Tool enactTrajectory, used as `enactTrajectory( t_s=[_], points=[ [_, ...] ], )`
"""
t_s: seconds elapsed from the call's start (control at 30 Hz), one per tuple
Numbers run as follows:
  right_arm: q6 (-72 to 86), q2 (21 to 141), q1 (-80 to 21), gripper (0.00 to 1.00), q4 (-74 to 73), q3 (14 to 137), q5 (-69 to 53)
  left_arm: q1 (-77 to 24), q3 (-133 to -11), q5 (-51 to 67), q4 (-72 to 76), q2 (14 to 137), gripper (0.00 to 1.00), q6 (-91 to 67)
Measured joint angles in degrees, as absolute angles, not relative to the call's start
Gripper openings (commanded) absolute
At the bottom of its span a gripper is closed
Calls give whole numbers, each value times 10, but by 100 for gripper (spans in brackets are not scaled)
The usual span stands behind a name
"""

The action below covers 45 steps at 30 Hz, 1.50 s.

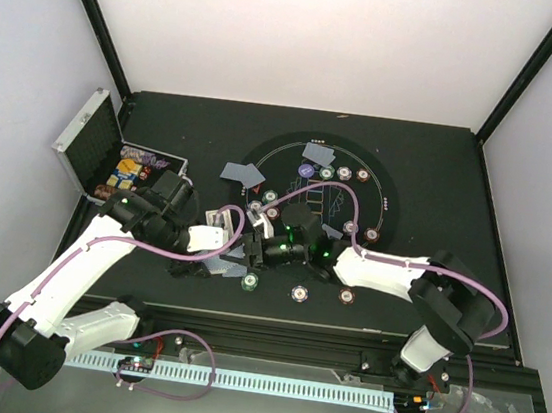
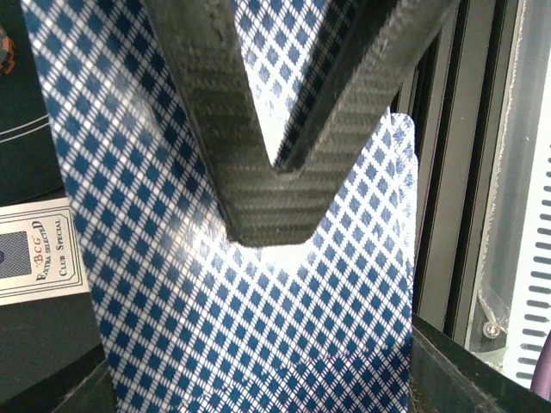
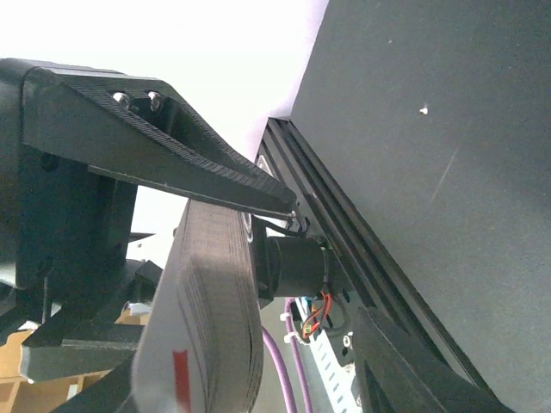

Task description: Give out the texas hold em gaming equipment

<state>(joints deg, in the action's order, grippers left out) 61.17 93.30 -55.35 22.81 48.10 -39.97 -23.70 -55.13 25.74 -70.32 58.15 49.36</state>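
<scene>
Right now my left claw clamps the card deck above the near edge of the table. My right claw straddles it, grip I cannot tell. Dealing, I judge; next, peel one card cleanly.

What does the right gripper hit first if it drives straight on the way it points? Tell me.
The deck of cards held by the left gripper: it sits between the right gripper's fingers, so it comes first. The left gripper's fingers are probably next, though depth is unclear.
</scene>
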Motion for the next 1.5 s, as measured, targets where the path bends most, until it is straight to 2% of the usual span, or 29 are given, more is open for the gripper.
enactTrajectory(
  t_s=[0.2, 0.5, 0.63, 1.0, 1.27, 1.5],
  points=[
    [594, 907, -549, 30, 201, 476, -391, -237, -551, 254, -707, 582, 1, 494],
    [581, 876, -548, 13, 169, 472, -375, -237, -551, 252, -707, 582, 1, 494],
    [573, 861, -545, 2, 151, 472, -370, -237, -551, 251, -707, 582, 2, 494],
    [543, 822, -521, 1, 67, 472, -342, -237, -551, 250, -707, 582, 2, 494],
    [471, 792, -448, 1, -62, 487, -309, -237, -551, 253, -707, 582, 2, 494],
    [327, 867, -409, 1, -276, 694, -128, -237, -552, 253, -707, 582, 1, 494]
  ],
)
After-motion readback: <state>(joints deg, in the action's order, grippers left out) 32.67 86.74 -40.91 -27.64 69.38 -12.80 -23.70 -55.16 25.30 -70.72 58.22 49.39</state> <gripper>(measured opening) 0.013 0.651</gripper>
